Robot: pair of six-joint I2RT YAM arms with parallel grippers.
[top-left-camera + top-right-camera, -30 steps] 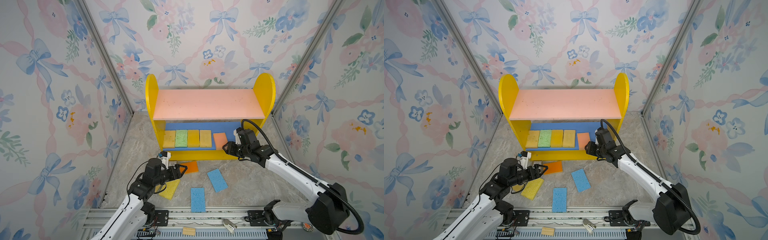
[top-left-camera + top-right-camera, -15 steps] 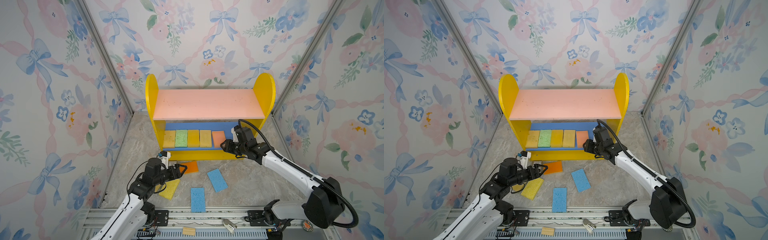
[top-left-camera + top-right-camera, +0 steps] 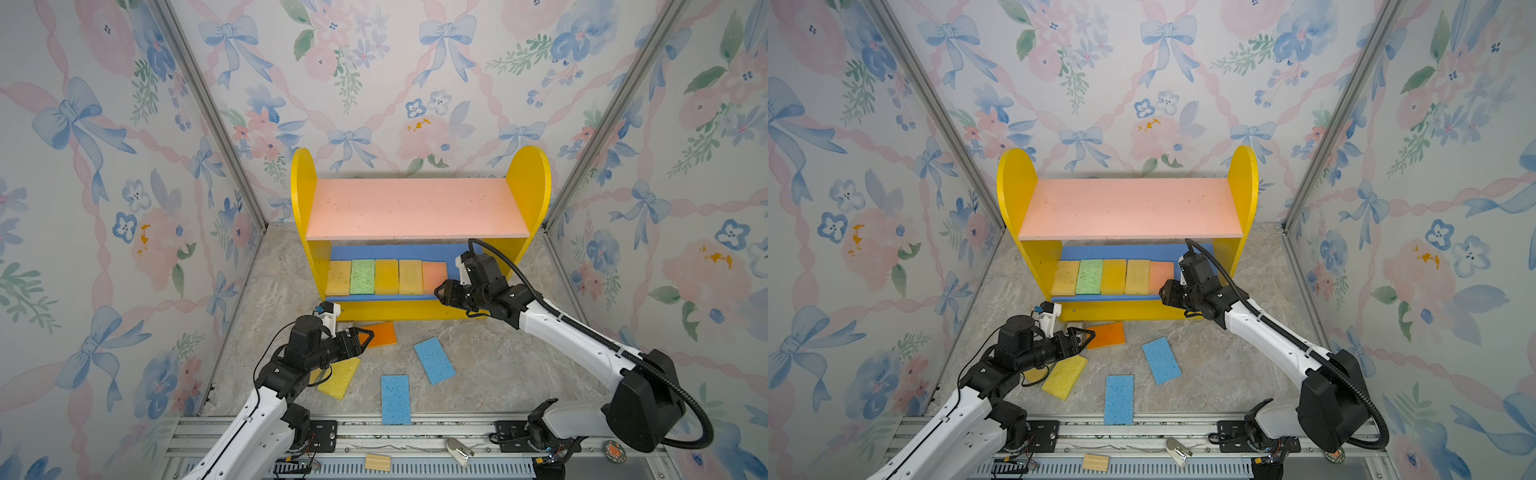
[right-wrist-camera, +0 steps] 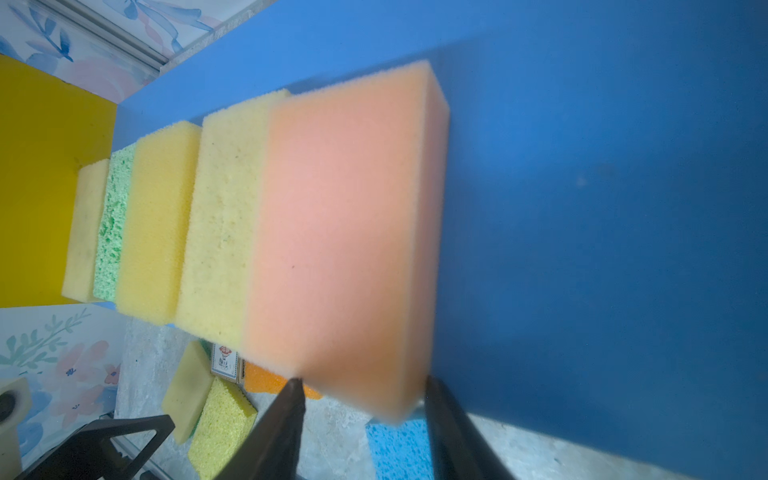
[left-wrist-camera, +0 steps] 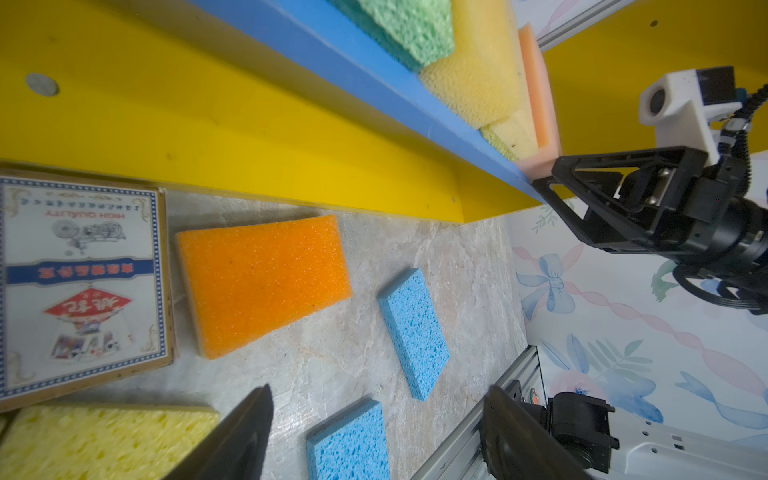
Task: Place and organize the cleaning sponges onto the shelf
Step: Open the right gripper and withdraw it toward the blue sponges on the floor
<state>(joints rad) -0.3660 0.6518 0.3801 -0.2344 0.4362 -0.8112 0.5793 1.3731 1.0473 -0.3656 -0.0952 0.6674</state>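
Low in a top view, a blue sponge (image 3: 395,399), another blue sponge (image 3: 434,360) and a yellow sponge (image 3: 340,377) lie loose on the floor; left pincer (image 3: 368,338) gapes wide, empty, beside the orange sponge (image 3: 382,334), likely its target; mid-frame, right pincer (image 3: 439,291) straddles the peach sponge's (image 3: 434,275) near short end, pinching or merely flanking, cannot tell; it lies flat on the shelf's (image 3: 528,187) blue board (image 3: 395,251), right end of the row, long axis pointing into the shelf, packed tight for room.

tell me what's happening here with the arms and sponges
The right gripper straddles a peach sponge lying beside four others on the shelf's blue lower board; whether it grips is unclear. The left gripper hovers open near an orange sponge on the tabletop, where two blue sponges and a yellow sponge also lie.
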